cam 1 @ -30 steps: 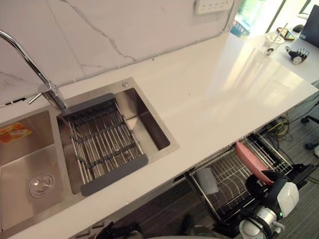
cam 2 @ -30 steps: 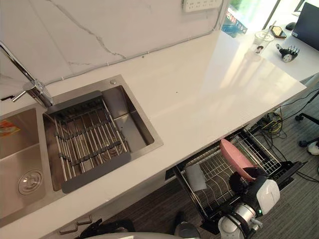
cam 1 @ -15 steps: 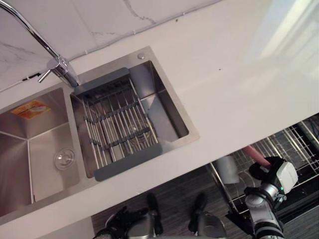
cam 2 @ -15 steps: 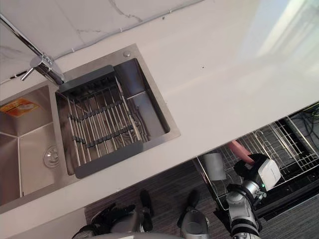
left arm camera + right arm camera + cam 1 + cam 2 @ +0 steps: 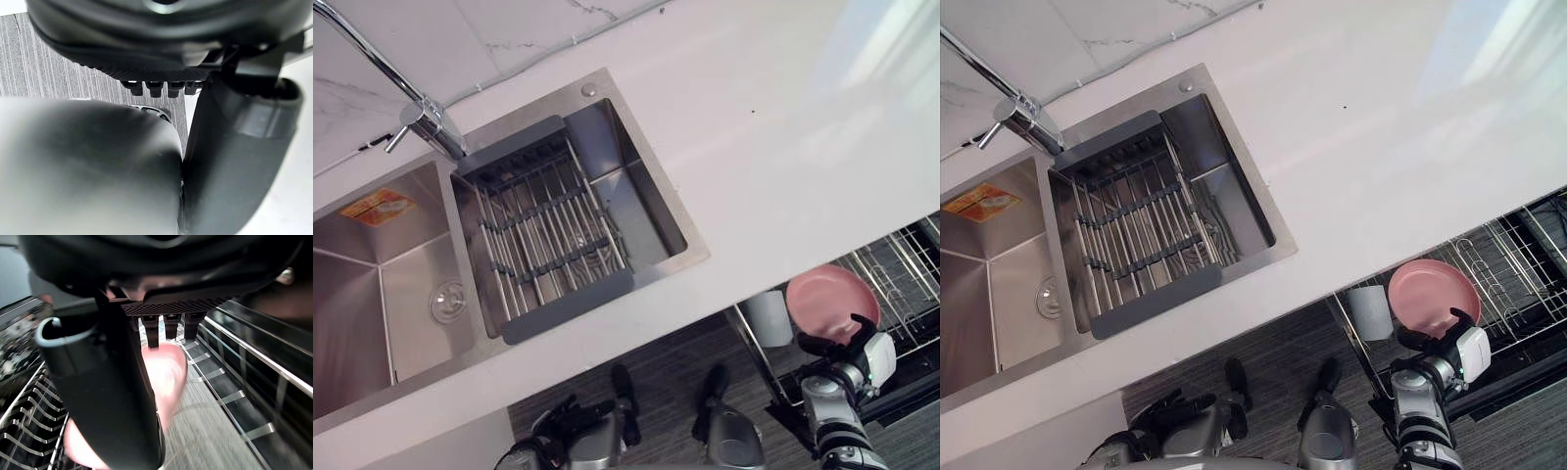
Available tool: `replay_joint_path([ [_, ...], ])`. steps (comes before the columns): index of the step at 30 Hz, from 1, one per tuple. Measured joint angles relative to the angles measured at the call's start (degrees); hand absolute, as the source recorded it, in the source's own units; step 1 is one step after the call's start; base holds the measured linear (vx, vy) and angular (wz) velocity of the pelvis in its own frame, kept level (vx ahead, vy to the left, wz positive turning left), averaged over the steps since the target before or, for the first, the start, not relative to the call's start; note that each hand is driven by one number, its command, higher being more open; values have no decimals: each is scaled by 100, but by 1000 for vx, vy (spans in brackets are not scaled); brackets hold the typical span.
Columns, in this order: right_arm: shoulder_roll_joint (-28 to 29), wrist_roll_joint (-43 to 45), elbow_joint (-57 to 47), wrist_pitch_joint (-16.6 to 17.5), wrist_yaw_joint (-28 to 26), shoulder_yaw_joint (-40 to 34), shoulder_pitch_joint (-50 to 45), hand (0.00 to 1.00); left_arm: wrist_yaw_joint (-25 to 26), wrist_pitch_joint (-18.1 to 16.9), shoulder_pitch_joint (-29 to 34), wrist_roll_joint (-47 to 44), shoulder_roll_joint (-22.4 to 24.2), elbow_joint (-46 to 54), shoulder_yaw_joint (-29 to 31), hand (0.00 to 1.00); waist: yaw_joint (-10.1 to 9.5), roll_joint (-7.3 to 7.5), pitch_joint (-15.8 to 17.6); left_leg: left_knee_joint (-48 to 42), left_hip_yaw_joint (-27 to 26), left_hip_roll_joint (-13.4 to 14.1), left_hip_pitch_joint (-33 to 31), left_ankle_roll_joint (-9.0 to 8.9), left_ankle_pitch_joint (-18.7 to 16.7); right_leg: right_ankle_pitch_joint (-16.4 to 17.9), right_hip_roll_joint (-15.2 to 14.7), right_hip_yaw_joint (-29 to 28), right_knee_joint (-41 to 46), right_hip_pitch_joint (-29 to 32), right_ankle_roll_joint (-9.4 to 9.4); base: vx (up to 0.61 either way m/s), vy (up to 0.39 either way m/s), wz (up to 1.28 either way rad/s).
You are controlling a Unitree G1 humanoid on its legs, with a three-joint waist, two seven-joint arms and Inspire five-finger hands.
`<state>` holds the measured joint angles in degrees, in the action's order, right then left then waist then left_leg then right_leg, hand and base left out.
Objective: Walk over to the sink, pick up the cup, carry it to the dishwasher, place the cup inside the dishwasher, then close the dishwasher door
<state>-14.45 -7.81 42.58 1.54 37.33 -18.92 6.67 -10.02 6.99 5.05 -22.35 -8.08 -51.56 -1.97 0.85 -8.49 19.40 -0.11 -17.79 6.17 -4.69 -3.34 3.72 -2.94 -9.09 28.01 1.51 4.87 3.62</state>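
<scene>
cup [image 5: 769,318] | in dishwasher rack [image 5: 904,272] | right hand [image 5: 832,345] grips pink plate [image 5: 830,297] alongside

A kitchen: steel double sink [image 5: 401,284] with faucet [image 5: 421,113], white counter [image 5: 773,127], pulled-out dishwasher rack [image 5: 1518,284].

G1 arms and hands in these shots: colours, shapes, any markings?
Both the left arm and the right arm are silver-grey, rounded, and ribbed at the joints. A white boxy housing sits at the right wrist. The left hand and right hand are black. Up close, the right one shows a finely dotted strip.
</scene>
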Motion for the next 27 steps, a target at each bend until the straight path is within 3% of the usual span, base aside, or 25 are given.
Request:
replay_joint_path([
  [3, 322, 258, -1189, 186, -69, -119, -428, 100, 105, 61, -16, 2, 9, -1, 48, 100, 18, 16, 5, 24, -71, 11, 125, 0, -1, -8, 17, -87, -7, -69, 0, -13, 10, -13],
  [7, 394, 670, -2480, 148, -494, -478, -692, 100, 207, 110, -19, 32, 25, -2, 217, 100, 75, 123, -23, 109, -249, 47, 354, -3, -3, -53, 83, -240, -84, -186, -7, -3, 4, -22],
  [12, 420, 894, -3884, 278, -632, -1312, -1009, 100, 417, 191, 0, 114, 35, -59, 458, 100, 314, 521, -279, 158, -568, 158, 654, -98, -71, -67, 225, -521, -172, -309, -27, 23, -12, -31],
  [15, 424, 1396, -3857, 641, -441, -1952, -1203, 100, 495, 234, 35, 101, 6, -109, 625, 100, 411, 652, -415, 158, -671, 193, 742, -131, -105, -67, 268, -611, -213, -357, -28, 37, -12, -21],
  [18, 440, 2513, -3152, 732, -862, -2698, -1375, 100, 548, 337, 89, 96, 7, -111, 707, 100, 504, 682, -549, 163, -689, 196, 827, -144, -125, -68, 276, -611, -260, -454, -28, 11, 0, 0],
  [19, 449, 3289, -2430, 754, -1313, -2925, -1429, 100, 611, 390, 83, 50, 19, -103, 709, 100, 517, 680, -554, 174, -689, 199, 936, -151, -130, -67, 276, -606, -278, -574, -28, 0, 0, 0],
  [22, 841, 4563, -1203, 662, -2244, -2800, -1576, 100, 667, 417, 61, -61, 91, -107, 708, 100, 538, 592, -626, 161, -662, 218, 915, -158, -134, -53, 277, -534, -355, -620, -4, -43, 10, 2],
  [25, 1276, 4953, -899, 541, -2646, -2259, -1655, 100, 760, 385, 49, -73, 182, -113, 708, 100, 519, 510, -675, 97, -571, 225, 845, -153, -129, -95, 280, -435, -459, -682, -26, -55, -3, 15],
  [27, 1858, 5698, -983, 767, -2946, -1936, -1607, 100, 774, 257, 73, -84, 251, -139, 709, 100, 463, 475, -705, 91, -468, 229, 827, -163, -129, -108, 278, -319, -493, -748, -31, -37, 11, 24],
])
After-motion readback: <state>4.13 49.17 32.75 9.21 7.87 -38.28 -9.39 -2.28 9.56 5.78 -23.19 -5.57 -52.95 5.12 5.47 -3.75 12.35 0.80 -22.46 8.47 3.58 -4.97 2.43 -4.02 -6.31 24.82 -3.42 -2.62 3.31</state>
